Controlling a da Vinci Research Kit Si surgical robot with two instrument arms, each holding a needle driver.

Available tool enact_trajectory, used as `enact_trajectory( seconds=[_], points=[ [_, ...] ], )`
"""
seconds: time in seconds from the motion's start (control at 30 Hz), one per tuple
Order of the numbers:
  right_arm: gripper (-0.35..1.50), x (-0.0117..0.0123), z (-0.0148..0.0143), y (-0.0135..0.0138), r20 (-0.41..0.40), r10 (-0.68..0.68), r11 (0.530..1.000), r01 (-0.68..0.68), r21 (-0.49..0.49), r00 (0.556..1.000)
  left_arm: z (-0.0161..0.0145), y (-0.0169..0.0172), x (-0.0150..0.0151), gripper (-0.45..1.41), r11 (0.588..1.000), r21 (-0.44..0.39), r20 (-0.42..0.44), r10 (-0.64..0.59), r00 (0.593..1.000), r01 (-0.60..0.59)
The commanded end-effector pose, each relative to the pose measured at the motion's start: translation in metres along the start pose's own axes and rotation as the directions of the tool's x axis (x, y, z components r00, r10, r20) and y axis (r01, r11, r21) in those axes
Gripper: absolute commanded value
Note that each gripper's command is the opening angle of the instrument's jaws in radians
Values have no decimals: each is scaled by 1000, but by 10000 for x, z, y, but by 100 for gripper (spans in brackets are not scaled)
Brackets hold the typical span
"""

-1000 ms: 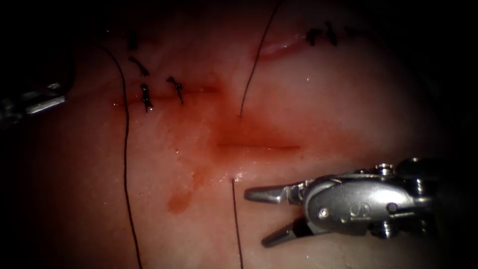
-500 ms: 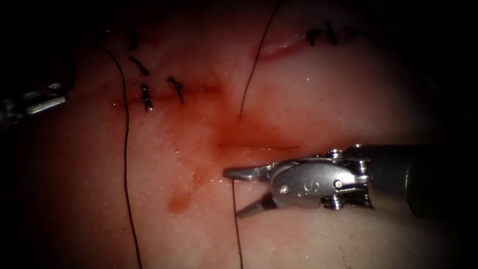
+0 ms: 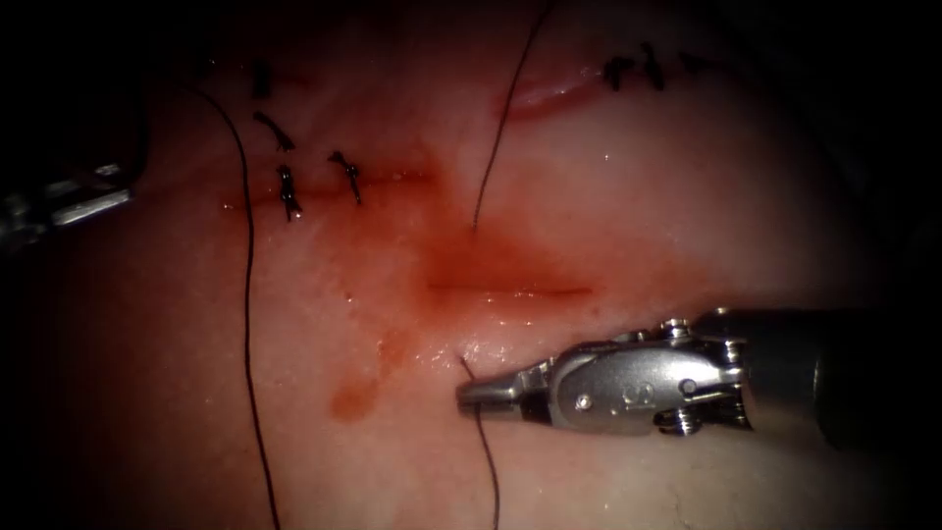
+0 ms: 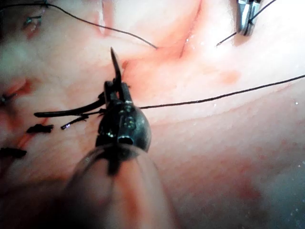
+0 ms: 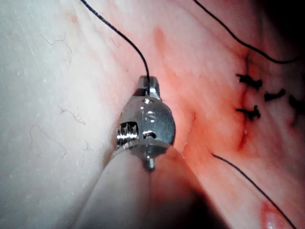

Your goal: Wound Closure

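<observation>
1. Endoscope view, far left: the left end effector (image 3: 74,204) sat at the dim edge of the tissue (image 3: 687,196), in the same spot as a second before. I could not tell what it held. In the left wrist view a dark curved sliver (image 4: 66,112) lay beside it. It may have been the needle, but I could not be sure, nor whether it was in the tissue.
2. A long strand of thread (image 3: 247,294) ran down the tissue just right of that tool, unmoved.
3. The finished stitches (image 3: 287,191) and the red fluid (image 3: 353,397) below them looked unchanged.
4. The cut (image 3: 510,290) lay open at centre. Thread entered the tissue above it and came out just below its left end.
5. The real change was on the right. A second earlier the right end effector (image 3: 471,393) hung wide open below the cut, holding nothing. Half a second earlier it had slid left with the exiting strand between its jaws. At this moment it was clamped on that strand, close to where it left the tissue.
6. I judged that I had secure hold of the thread on the exit side.
</observation>
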Motion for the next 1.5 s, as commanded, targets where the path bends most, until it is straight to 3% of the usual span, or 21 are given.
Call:
enact_trajectory(
  seconds=[0.03, 0.37, 0.5, 0.6, 0.87, 0.9, 0.93, 0.97, 1.07, 1.2, 1.5],
  points=[
    [-35, 25, 7, -4, -7, -4, 999, 4, 37, 1000, 8, 0, 0, -45, 1000, 1, -2, 1, 1000, -1],
    [-35, 107, -25, -28, -72, -2, 988, 13, 153, 997, 8, 0, 0, -45, 1000, 1, -1, 1, 1000, -1],
    [-35, 117, -26, -43, -55, -33, 974, 45, 224, 998, 8, 0, 0, -45, 1000, 2, -1, 1, 1000, -1],
    [-35, 121, -25, -66, -50, -70, 940, 83, 330, 996, 8, 0, 0, -45, 1000, 0, 1, 2, 1000, -2],
    [-35, 135, -24, -113, -123, -30, 846, 90, 525, 992, 8, 0, 0, -45, 1000, 0, 1, 2, 1000, -2],
    [-10, 136, -25, -114, -149, -22, 841, 99, 533, 989, 8, 0, 0, -45, 1000, 0, 1, 2, 1000, -2],
    [10, 137, -26, -110, -171, -16, 853, 103, 512, 985, 8, 1, 0, -45, 1000, 0, 1, 2, 1000, -2],
    [46, 137, -28, -103, -176, -11, 873, 95, 479, 984, 8, 1, 0, -45, 1000, 0, 1, 2, 1000, -2],
    [101, 131, -32, -62, -148, -14, 949, 60, 310, 989, 8, 1, 0, -45, 1000, 0, 1, 2, 1000, -2],
    [135, 109, -39, -15, -108, 16, 997, -7, 76, 994, 8, 0, 0, -45, 1000, 0, 1, 2, 1000, -2],
    [126, 40, -31, 23, 29, -19, 995, 22, -100, 999, 8, 0, 0, -45, 1000, 0, 1, 2, 1000, -2]
  ],
)
